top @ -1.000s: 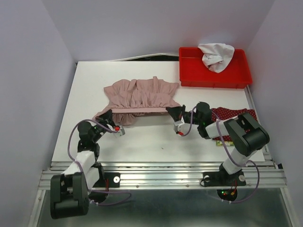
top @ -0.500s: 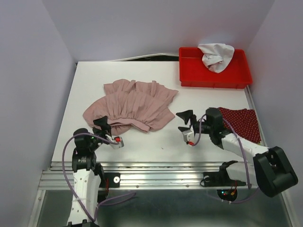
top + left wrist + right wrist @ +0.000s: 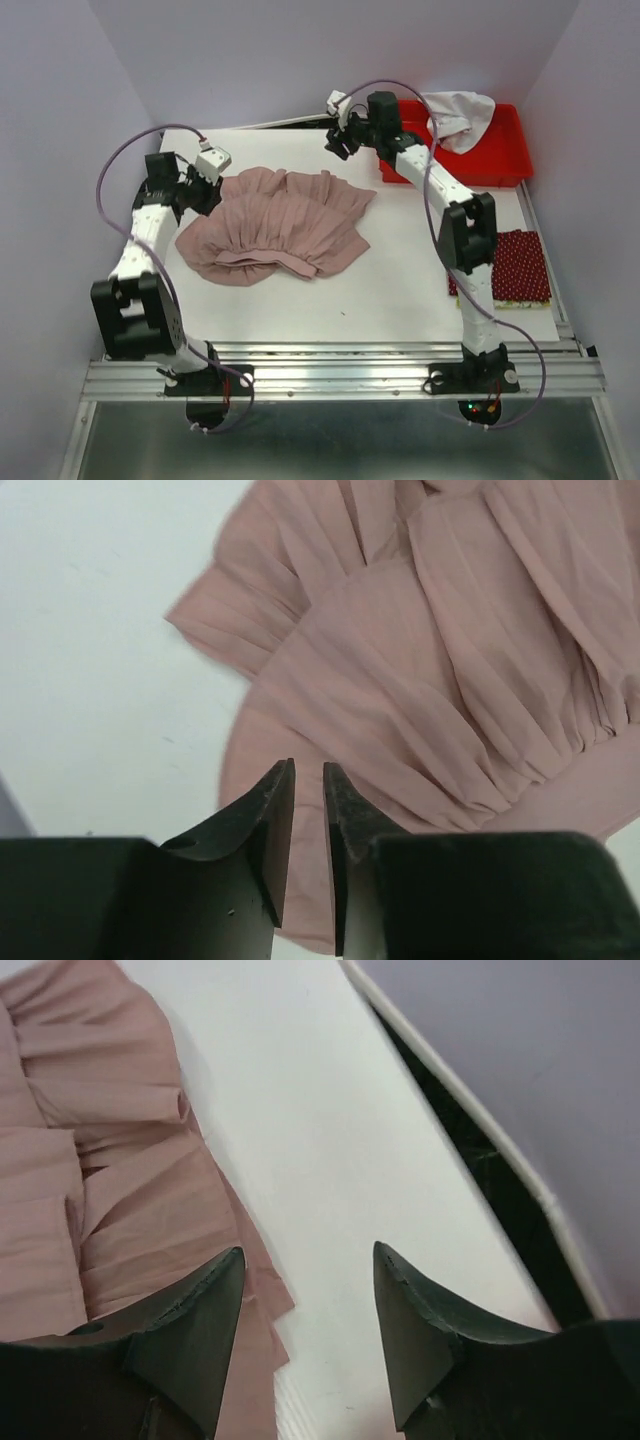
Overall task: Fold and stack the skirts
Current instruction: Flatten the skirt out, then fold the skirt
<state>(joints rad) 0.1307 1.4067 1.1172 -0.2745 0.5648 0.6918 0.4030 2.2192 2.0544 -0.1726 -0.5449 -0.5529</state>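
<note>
1. Left gripper (image 3: 308, 770): fingers nearly together with a slim gap, gripping nothing.
2. Dusty-pink pleated skirt (image 3: 275, 225): rumpled, folded over itself; left edge below the left gripper, far right corner just beside the right gripper.
3. Right gripper (image 3: 310, 1260): fingers apart, holding nothing.
4. Dark red dotted skirt (image 3: 515, 265): folded flat, well apart from the right gripper.

I can read no text, label, brand, number or sign in any of my views, neither near my grippers nor farther out from them.
</note>
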